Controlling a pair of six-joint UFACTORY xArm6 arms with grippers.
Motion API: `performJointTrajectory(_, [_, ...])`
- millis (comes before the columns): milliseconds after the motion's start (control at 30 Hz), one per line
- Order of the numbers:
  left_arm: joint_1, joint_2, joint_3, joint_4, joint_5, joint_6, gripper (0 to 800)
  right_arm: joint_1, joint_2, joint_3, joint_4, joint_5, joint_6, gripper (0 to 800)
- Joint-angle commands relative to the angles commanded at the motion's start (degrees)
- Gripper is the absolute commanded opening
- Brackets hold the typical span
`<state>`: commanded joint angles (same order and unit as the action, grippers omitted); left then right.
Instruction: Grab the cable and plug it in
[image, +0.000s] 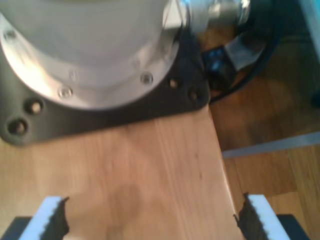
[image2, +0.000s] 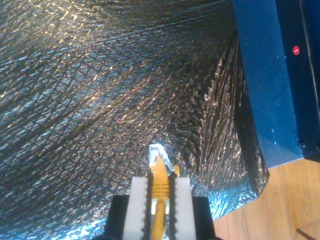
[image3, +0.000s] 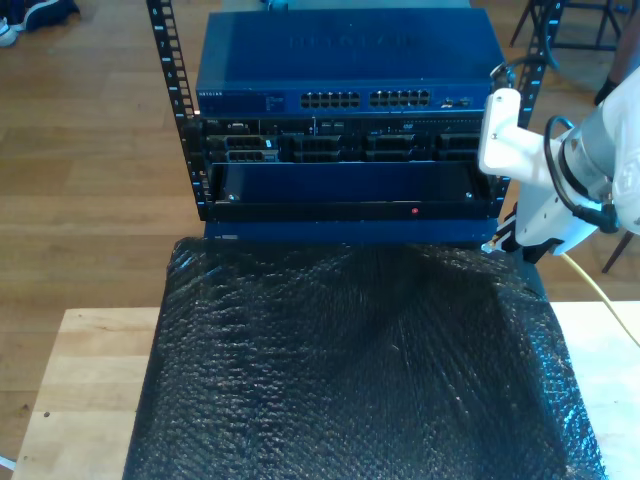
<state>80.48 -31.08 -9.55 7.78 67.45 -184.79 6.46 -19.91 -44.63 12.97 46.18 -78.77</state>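
My second gripper (image2: 160, 197) is clamped on the cable (image2: 159, 187) just behind its clear plug, above a black bubble-wrap sheet (image2: 100, 100), at the exterior view's right edge beside a blue equipment rack (image3: 345, 100). My first gripper (image: 150, 215) hangs with jaws apart above the wooden tabletop (image: 150, 170).

Warm daylight washes the wooden table (image: 165, 165) in a soft, blurred first wrist view, the metal arm base (image: 90, 45) glaring pale and out of focus. Glints speckle the dark bubble wrap (image2: 100, 100) in the second wrist view. The exterior view is sharper, its right arm (image3: 560, 170) overexposed white.
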Motion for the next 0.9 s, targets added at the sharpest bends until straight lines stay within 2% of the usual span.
performJointTrajectory(300, [0.44,0.0,1.58,-4.84,-2.37,2.55,799,1.23,-0.26,1.14,-0.62,-4.75,0.0,0])
performJointTrajectory(500, [0.44,0.53,3.87,-4.92,-6.95,3.87,800,3.25,-0.44,1.05,-0.7,-9.23,0.09,0])
performJointTrajectory(767, [0.44,1.14,3.69,-6.07,-6.68,3.87,800,4.84,-0.44,1.23,-1.32,-16.44,0.09,0])
performJointTrajectory(900, [0.44,1.14,3.69,-6.15,-6.68,3.87,800,5.36,-0.88,3.96,-2.11,-21.01,0.09,0])
